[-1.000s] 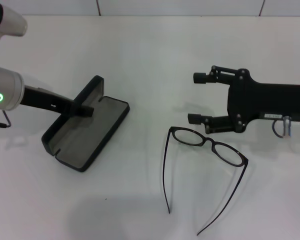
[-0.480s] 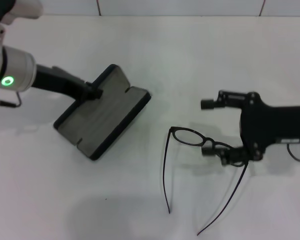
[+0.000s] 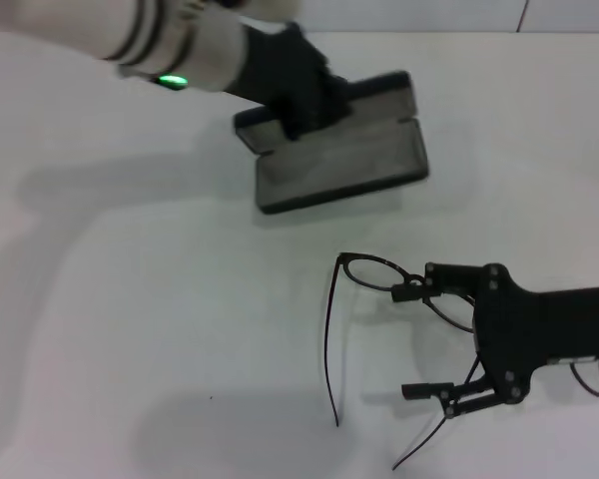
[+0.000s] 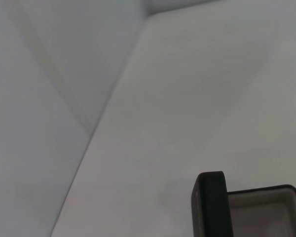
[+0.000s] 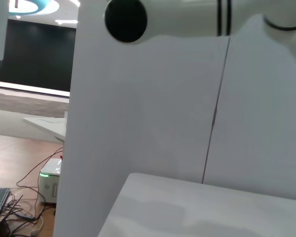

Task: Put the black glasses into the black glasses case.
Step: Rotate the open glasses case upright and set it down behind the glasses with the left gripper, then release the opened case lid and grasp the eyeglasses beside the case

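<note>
Over the last second the left gripper [image 3: 304, 95] has carried the open black glasses case [image 3: 344, 160] from the near left of the table [image 3: 130, 329] up toward the far middle, closer to the work. It grips the case by the outer edge of its lid, closed on it, with the grey inside facing up. Meanwhile the right gripper [image 3: 419, 339] has dropped from beyond the black glasses [image 3: 409, 299] to sit over their right lens and temple. Its jaws are spread wide, one finger at the bridge, the other near the right temple arm, and it holds nothing yet.

This looks like the approach to a grasp, with the case brought nearer to shorten the transfer.

The glasses lie flat, temples unfolded and pointing toward the robot, near the table's near edge. Open tabletop lies between glasses and case, so the path across looks free. The long temples may snag on the case rim.
</note>
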`<state>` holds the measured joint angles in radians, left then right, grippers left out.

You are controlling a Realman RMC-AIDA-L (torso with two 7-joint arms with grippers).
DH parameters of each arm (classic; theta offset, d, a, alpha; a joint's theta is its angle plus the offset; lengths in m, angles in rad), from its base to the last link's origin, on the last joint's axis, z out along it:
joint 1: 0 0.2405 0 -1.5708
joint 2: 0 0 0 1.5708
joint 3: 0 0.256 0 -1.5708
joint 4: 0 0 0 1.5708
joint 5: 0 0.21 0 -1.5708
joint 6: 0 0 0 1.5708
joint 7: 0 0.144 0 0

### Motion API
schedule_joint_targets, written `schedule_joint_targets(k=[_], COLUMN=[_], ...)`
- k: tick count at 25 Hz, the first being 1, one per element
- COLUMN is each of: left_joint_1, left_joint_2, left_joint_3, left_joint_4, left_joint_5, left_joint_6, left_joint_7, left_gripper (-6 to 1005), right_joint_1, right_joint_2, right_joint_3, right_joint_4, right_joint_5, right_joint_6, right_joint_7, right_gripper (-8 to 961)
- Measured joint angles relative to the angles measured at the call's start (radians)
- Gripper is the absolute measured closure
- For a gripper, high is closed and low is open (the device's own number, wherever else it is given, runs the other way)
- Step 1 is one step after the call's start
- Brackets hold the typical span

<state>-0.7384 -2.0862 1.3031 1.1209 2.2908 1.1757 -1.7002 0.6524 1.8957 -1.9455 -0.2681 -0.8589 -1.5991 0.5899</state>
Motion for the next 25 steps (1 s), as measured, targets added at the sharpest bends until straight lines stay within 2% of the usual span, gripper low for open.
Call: schedule_joint_targets(k=[3, 6, 10, 15, 18, 21, 23, 25], left_joint_1=[-0.080, -0.132, -0.156, -0.149, -0.113, -0.009, 0.094, 0.183], left_joint_2=[-0.002, -0.008, -0.009, -0.009, -0.007, -0.005, -0.005, -0.004], left_joint_3=[0.070, 0.153, 0.268, 0.273, 0.225, 0.145, 0.097, 0.084], left_joint_4=[-0.090, -0.139, -0.122, -0.065, -0.039, -0.004, -0.002, -0.011], left_joint_5=[0.038, 0.096, 0.155, 0.147, 0.021, -0.251, -0.492, -0.672], left_joint_6=[-0.029, -0.076, -0.122, -0.117, -0.114, -0.109, -0.105, -0.104], left_joint_7=[-0.005, -0.059, -0.161, -0.226, -0.213, -0.099, 0.025, 0.115], left_gripper=[779, 775, 769, 762, 548, 448, 381, 382], right_joint_1=[-0.011, -0.029, -0.050, -0.045, -0.042, -0.046, -0.044, -0.043], right_joint_2=[0.006, 0.008, -0.001, -0.008, -0.007, -0.002, -0.019, -0.056], right_joint_3=[0.000, 0.001, 0.029, 0.044, 0.121, 0.228, 0.254, 0.260], right_joint_4=[0.004, 0.004, 0.006, 0.006, 0.005, -0.024, -0.091, -0.222], right_joint_5=[0.000, -0.001, -0.002, -0.005, -0.005, -0.010, -0.048, -0.131], right_joint_6=[0.005, 0.009, 0.010, 0.019, 0.025, 0.041, 0.076, 0.145], right_joint_7=[-0.005, -0.007, -0.013, -0.016, 0.006, 0.110, 0.231, 0.406], right_gripper=[187, 190, 194, 199, 202, 205, 207, 209])
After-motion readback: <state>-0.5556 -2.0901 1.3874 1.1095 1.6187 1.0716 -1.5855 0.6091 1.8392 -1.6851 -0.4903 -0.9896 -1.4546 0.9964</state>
